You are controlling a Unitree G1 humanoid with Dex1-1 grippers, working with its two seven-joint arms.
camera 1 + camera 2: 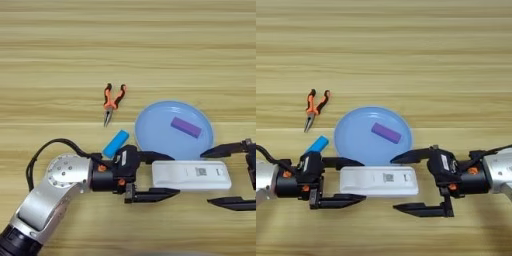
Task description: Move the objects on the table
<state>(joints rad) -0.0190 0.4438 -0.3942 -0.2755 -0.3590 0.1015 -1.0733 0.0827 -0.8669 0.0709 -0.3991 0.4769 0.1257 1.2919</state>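
At the centre of your view, a long flat white rectangular device with a small grey label window [379, 180] is held lengthwise above the light wooden bench [386, 50], just in front of a round pale blue plate [356, 140] and apparently slightly overlapping its near rim. A small purple rectangular block [386, 133] rests inside that plate, towards its far right. Your left end effector [155, 176] is closed, with one black finger on the far side and one on the near side of the device's left end. Your right end effector [416, 182] is spread wide, its fingers straddling the right end without clearly pressing on it. Only the left is clenched on anything. As a judgement, the purple block looks already placed, while the white device is bracketed at both ends and gripped at the left one, so moving it seems to be what is left. To the left of the plate, a bright blue block [317, 145] lies just beside the left arm's wrist, and orange-handled pliers [313, 107] sit further back and left, well apart from the device. The far half of the bench offers broad open room. The near side is tighter, with both arms coming in low towards the bottom edge of the view.
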